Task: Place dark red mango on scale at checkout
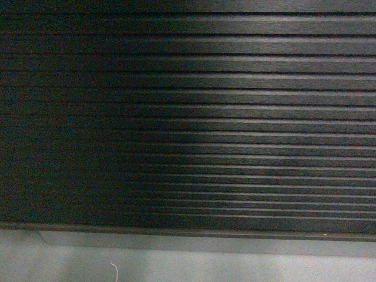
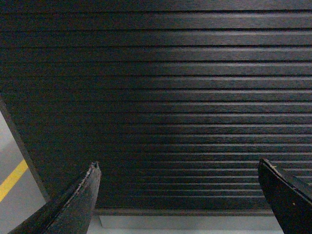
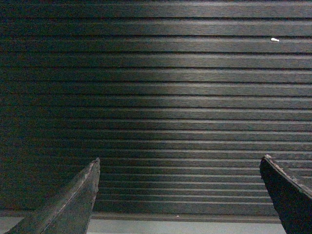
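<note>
1. While all three views face a dark ribbed panel [image 1: 188,117] with horizontal slats, I find neither the dark red mango nor the scale in any of them; where the fruit lies I cannot tell.
2. Left tool [image 2: 178,195]: fingers spread wide, nothing between them. A grey floor [image 2: 12,195] with a yellow line [image 2: 12,180] shows at far left.
3. Right tool [image 3: 179,192]: likewise wide apart and holding nothing.
4. Head view shows a pale floor strip [image 1: 235,261] below the panel; no arm appears there.
5. Handling judgement, from the task sentence alone: a mango should be fairly heavy, smooth-skinned and easily bruised. I would grip across its widest middle, with moderate pressure, not at the tapered ends.
</note>
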Available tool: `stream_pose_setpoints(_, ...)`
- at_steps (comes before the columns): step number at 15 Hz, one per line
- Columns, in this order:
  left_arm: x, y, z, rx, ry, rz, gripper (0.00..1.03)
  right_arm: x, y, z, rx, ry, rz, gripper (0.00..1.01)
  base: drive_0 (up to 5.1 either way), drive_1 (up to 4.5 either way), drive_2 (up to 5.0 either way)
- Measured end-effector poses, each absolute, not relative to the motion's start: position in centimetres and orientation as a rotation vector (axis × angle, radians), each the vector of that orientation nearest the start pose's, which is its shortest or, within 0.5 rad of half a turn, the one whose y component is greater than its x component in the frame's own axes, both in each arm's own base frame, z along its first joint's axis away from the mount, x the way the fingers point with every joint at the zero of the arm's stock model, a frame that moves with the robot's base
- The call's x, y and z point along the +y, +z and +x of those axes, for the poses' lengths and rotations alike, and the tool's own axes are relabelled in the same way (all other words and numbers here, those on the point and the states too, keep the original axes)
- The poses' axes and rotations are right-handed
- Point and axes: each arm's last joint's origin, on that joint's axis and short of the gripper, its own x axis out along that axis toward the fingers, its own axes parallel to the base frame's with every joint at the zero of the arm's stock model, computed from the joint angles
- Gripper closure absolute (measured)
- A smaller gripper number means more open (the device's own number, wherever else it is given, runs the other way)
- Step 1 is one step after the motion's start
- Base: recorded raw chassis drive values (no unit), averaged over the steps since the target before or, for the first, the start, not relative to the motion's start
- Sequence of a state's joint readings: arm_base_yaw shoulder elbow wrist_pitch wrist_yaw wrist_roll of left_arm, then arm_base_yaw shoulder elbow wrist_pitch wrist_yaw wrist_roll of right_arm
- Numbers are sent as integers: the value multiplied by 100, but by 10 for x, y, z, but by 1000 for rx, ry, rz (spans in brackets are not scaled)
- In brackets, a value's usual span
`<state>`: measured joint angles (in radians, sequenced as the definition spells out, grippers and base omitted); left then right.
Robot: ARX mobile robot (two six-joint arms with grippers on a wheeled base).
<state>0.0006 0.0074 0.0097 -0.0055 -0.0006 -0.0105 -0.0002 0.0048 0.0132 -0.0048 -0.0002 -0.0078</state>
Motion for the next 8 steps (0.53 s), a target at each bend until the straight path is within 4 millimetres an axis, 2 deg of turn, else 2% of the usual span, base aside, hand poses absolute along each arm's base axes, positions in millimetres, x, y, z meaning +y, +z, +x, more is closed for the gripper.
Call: stream_pose_setpoints(8,0,166,98,3,1,-10,5,0,167,97,-4,0,-8,3,0,0,0)
